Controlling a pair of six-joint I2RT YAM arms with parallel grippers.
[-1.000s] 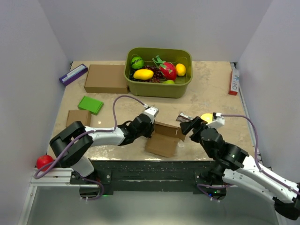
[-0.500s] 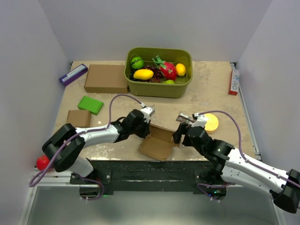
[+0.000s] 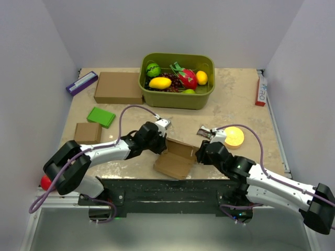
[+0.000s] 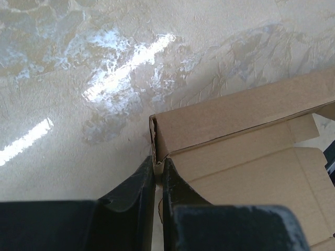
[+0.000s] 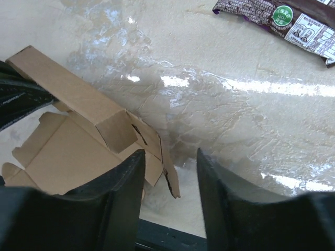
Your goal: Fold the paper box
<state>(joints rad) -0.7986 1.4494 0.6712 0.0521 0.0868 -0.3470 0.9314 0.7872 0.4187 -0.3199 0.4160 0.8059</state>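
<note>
Where the box sits: box (image 3: 175, 159) at the near edge of the worktop (image 3: 235, 104), between the two arms, partly formed, with one wall (image 5: 68, 91) standing and the base panel lying flat toward the arm bases.
Left end effector: left end effector (image 4: 158, 162) clenched on the box, its fingers (image 4: 136, 183) pinching the upright corner at the wall's left end.
Right end effector: right end effector (image 5: 168, 152) closing, jaws apart, nothing gripped; it hovers just over the box's right end.
Key relation: a loose end flap (image 5: 170, 178) stands up off the worktop, its edge between the right jaws. The wall's end stops just beside the right arm's left finger.
Long axis: the wall runs left to right, from one end effector to the other.
Nearer arm: right arm, for the free flap; the left one is busy anchoring.
Step, by judgement: early folding, with the right end not yet closed.
Next move needs: jaws to catch the thin flap edge without shoving the box leftward.
Risk: the flap slips flat under the fingers.
Nearby: packet (image 5: 272, 18) lies well beyond, apart from the box.
</note>
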